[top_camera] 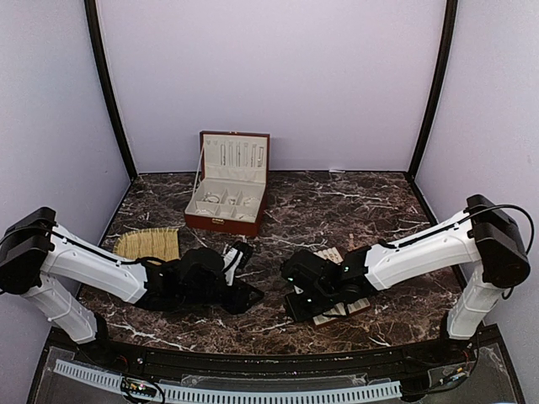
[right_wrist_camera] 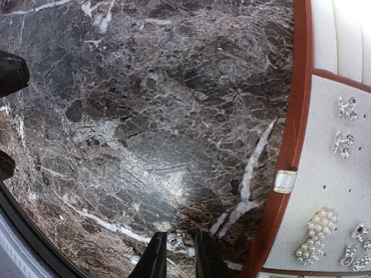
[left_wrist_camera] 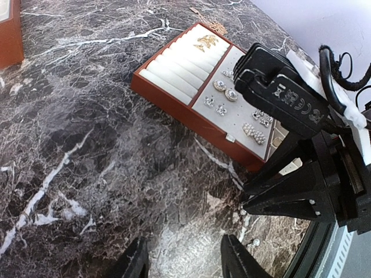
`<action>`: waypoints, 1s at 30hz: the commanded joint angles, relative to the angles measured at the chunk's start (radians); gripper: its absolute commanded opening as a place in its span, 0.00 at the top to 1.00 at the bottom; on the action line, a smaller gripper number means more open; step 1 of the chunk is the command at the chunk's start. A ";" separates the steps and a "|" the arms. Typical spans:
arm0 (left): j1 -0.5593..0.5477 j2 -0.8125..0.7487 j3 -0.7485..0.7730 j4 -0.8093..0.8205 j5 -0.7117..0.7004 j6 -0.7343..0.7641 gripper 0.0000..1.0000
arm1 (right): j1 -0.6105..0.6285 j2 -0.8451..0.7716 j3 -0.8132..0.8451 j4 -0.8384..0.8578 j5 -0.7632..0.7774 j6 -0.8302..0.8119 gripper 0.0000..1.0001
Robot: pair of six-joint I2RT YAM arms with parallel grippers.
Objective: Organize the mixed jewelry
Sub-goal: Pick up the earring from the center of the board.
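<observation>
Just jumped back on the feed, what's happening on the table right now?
The right tool is down at the marble table, its jaws narrow around a small silvery stud lying just off the brown-rimmed earring tray; whether it has a grip is unclear. The left tool hangs open and empty nearby. Several earrings already sit on the tray's pad, and the red-brown jewelry box stands open at the back.
</observation>
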 commanded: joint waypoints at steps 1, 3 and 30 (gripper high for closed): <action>0.007 -0.033 -0.016 0.020 -0.007 0.013 0.55 | 0.009 0.017 -0.003 0.021 -0.017 0.017 0.82; 0.008 -0.032 -0.016 0.020 -0.007 0.015 0.55 | 0.009 0.017 -0.005 0.015 -0.011 0.020 0.82; 0.011 -0.157 -0.069 0.166 -0.070 0.053 0.54 | -0.044 -0.124 -0.072 0.118 -0.032 0.049 1.00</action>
